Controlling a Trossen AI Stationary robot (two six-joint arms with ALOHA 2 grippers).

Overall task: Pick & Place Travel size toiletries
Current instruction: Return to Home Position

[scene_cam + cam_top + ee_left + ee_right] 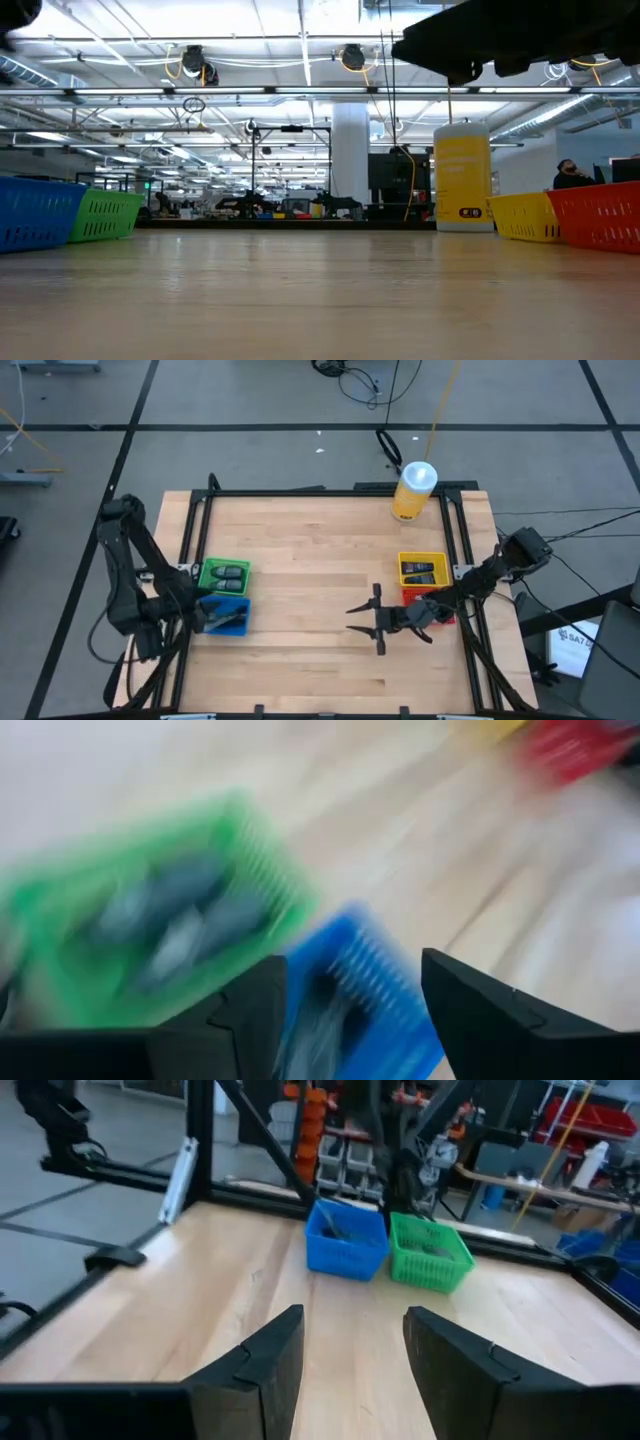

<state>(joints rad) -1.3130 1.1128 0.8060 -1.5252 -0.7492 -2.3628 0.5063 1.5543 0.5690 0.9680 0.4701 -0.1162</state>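
Observation:
Dark toiletry packets lie in the green bin [224, 575] and in the yellow bin [422, 568]. A dark item lies in the blue bin [226, 616]. My left gripper [350, 1020] hangs open just above the blue bin [355, 985] at the table's left side, with nothing between its fingers. The green bin [150, 920], with grey-blue items in it, shows blurred beside it. My right gripper [378, 618] stands open and level over bare wood in front of the red bin [432, 605], pointing toward the table's left edge; it holds nothing [355, 1370].
A big yellow bottle with a white cap [413, 490] stands at the far edge, right of centre. A black frame [330, 491] runs round the wooden table. Bare wood lies between the two pairs of bins [310, 580]. My right arm partly covers the red bin.

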